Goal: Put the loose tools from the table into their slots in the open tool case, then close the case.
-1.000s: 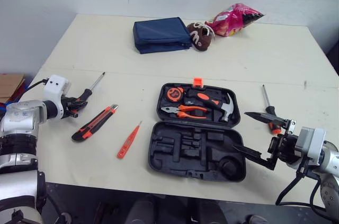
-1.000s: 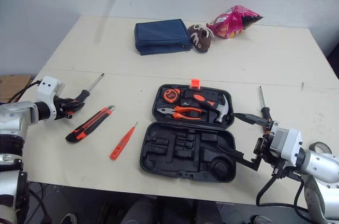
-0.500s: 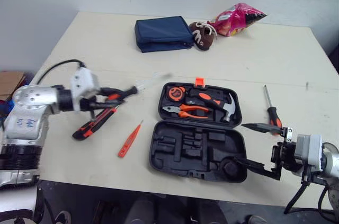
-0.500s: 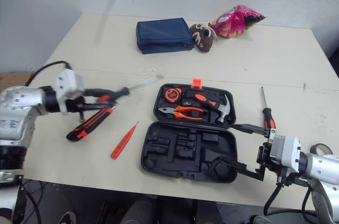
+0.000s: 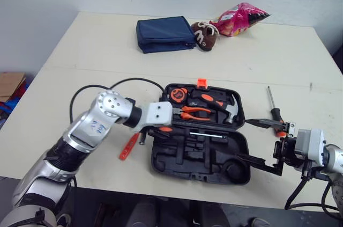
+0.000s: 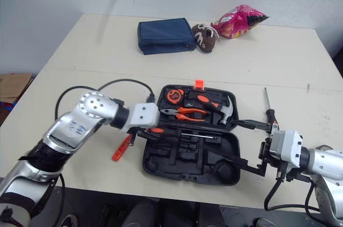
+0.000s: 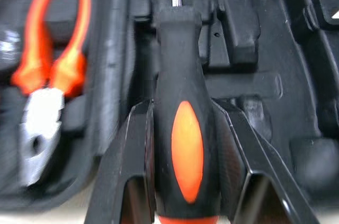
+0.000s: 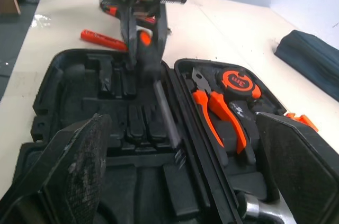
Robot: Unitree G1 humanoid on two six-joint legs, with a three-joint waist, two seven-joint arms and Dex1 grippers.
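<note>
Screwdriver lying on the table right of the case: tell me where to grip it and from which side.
Take the loose screwdriver by its thick black-and-orange handle, coming from above with the jaws across its width. It lies flat on the table, its thin shaft pointing away from the robot and its handle end nearest the open right gripper.

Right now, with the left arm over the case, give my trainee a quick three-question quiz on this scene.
1. True or false: the right gripper is open and holds nothing.
2. The left gripper grips which tool? A) hammer B) screwdriver C) pliers
3. Fill in: a second screwdriver lies on the table, on the case's ____ side (robot's).
Key: 1 true; 2 B; 3 right.
</note>
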